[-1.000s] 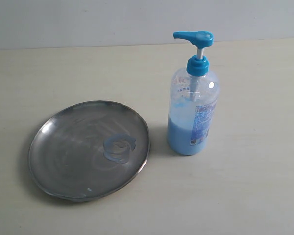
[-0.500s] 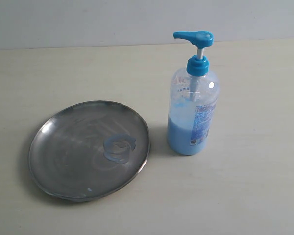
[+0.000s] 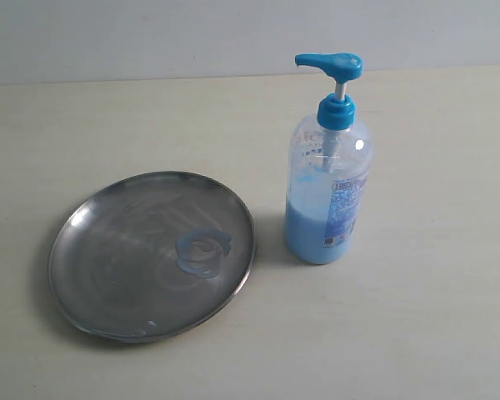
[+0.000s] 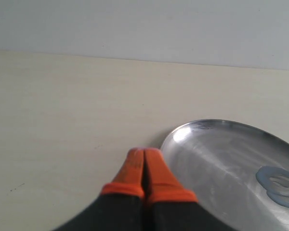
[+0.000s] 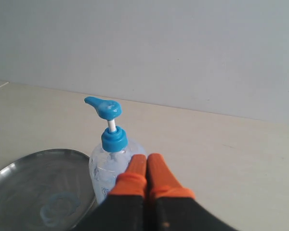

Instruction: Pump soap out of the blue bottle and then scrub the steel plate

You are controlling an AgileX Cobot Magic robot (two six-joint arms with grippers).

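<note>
The blue bottle point(image 3: 327, 179) stands upright on the table, its pump head point(image 3: 329, 63) raised and its spout pointing left. Left of it lies the steel plate point(image 3: 117, 250), with a smeared ring of soap point(image 3: 202, 253) on its right half. Neither gripper shows in the exterior view. In the left wrist view my left gripper point(image 4: 144, 153) is shut and empty, beside the steel plate's rim point(image 4: 183, 131), with the soap ring point(image 4: 279, 185) further in. In the right wrist view my right gripper point(image 5: 146, 159) is shut and empty, near the blue bottle point(image 5: 106, 166), whose pump head point(image 5: 104, 107) rises beyond the fingertips.
The pale beige table point(image 3: 417, 333) runs back to a plain grey wall point(image 3: 150, 33). A small blue drop point(image 3: 152, 323) sits near the plate's front rim.
</note>
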